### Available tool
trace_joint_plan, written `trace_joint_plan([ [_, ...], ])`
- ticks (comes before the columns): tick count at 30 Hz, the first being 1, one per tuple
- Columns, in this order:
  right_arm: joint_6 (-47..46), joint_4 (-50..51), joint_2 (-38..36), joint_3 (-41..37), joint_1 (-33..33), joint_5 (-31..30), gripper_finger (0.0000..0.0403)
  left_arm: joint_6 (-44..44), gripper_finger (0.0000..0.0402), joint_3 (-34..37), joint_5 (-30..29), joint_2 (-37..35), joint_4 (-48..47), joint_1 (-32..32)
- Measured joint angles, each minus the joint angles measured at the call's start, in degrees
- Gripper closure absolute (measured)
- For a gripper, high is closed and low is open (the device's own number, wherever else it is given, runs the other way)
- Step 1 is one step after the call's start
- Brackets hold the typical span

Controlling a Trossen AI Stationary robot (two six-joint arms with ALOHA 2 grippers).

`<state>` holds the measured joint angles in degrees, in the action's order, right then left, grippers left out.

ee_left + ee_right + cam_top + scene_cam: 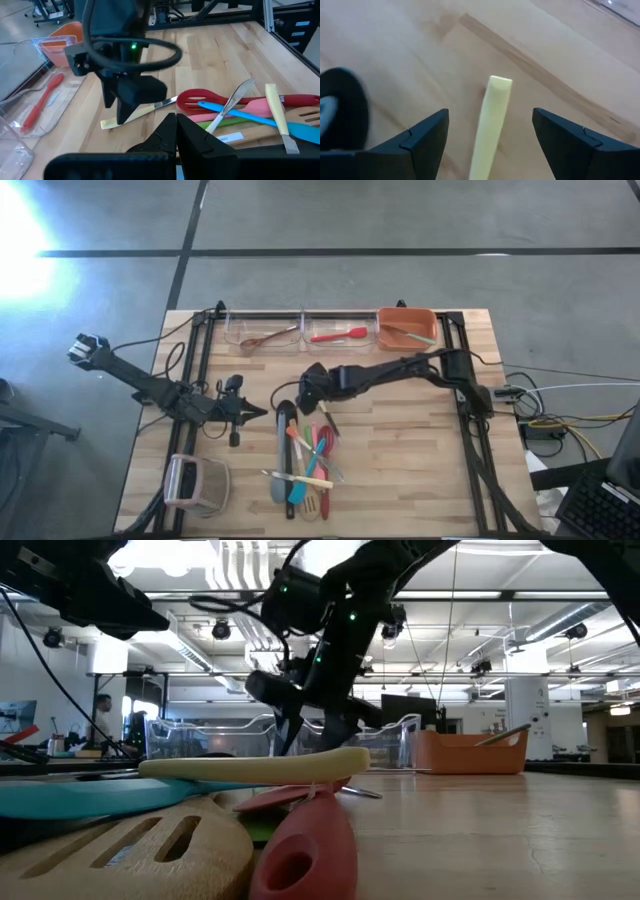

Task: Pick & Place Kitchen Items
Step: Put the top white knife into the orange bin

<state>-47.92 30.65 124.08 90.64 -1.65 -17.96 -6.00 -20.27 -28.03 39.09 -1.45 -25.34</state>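
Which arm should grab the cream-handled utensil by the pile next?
Right. The right gripper is open and straddles the cream handle, so closing would likely take it. The left gripper sits shut at the table's left, short of the pile.

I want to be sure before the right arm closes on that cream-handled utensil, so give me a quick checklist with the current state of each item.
1. Right gripper open: ok, fingers spread wide.
2. Cream handle centred between the fingers: ok in the right wrist view.
3. Fingers low enough to grip: cannot tell; the handle's end shows between them, but their height above the table is unclear.
4. Handle free of the utensil pile: ok at the handle end; the blade end lies by the pile.
5. Left gripper out of the way: ok, shut and waiting to the left of the pile.
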Motion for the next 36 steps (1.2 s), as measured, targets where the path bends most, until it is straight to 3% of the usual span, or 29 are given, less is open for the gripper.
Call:
trace_joint_plan([
  [36, 1.68, -6.64, 2.06, -1.13, -1.84, -0.35, 0.0155, 0.83, 0.039, 0.04, -0.09, 0.0, -0.03, 0.0],
])
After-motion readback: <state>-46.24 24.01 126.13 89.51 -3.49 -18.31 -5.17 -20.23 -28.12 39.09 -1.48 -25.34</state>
